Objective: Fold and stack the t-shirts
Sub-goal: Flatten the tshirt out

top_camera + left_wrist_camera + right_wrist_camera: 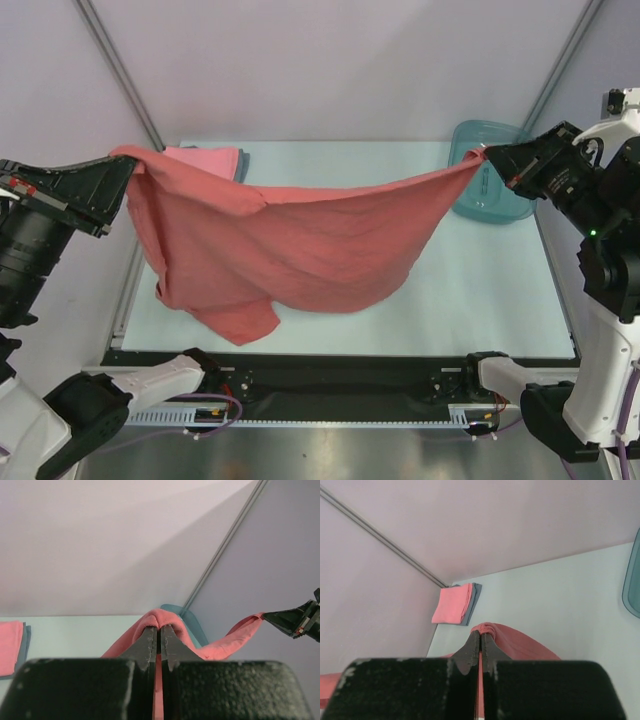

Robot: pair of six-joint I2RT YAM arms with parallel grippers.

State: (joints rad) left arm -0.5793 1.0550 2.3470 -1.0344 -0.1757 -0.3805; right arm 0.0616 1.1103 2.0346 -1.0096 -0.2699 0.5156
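A brick-red t-shirt (290, 245) hangs stretched between both grippers above the table, sagging in the middle, its lower edge near the table's front. My left gripper (128, 165) is shut on its left corner (161, 616). My right gripper (490, 155) is shut on its right corner (492, 628). A folded pink t-shirt (205, 158) lies on a folded grey-blue t-shirt (243, 160) at the back left of the table; in the right wrist view the pink t-shirt (452, 603) covers most of the grey-blue t-shirt (473, 600).
A teal translucent tub (492, 185) stands at the back right, just beyond the right gripper. The pale table (480, 290) ends in a black front rail (330, 385). Pale enclosure walls with metal posts close the back and sides.
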